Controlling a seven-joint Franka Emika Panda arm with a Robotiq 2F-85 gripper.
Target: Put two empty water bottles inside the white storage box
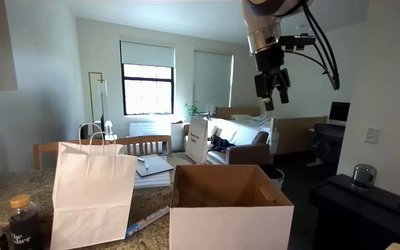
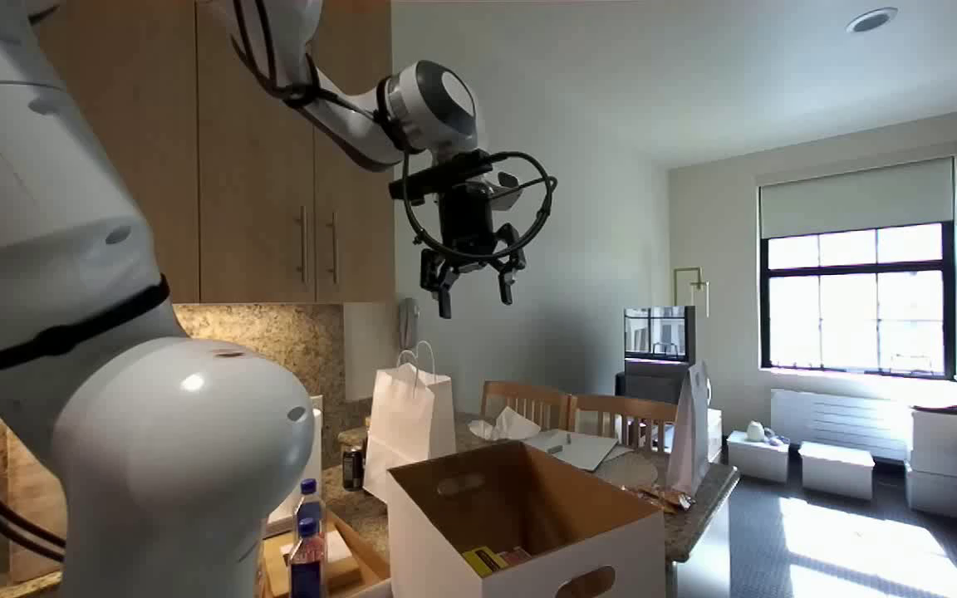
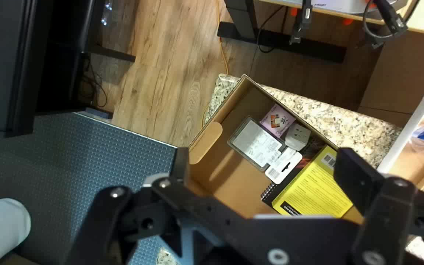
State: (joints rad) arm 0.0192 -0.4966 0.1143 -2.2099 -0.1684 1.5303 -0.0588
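The fingers [image 2: 505,289] stand spread, with a wide gap between their tips, and hang well above the white storage box [image 2: 424,548]. The box stands by a corner of the speckled table [image 3: 223,88], a strip of tabletop running between its side and the edge. In the wrist view a yellow packet [image 3: 313,186], a white plug adapter [image 3: 297,137] and a pink packet [image 3: 277,119] lie inside it. The front water bottle [image 2: 307,565] and the rear water bottle [image 2: 311,498], upright and blue-capped, are outside the box, far below the fingers and off to one side, near the arm [image 2: 184,432]. The wrist view shows part of a bottle past the white wall of a carton [image 3: 421,115]; whether both stand inside or just beside that carton, I cannot tell. Elsewhere, a white paper bag [image 1: 94,191] stands near the box, and a laptop [image 1: 154,164] lies toward the table edge with the wooden chairs [image 1: 142,144].
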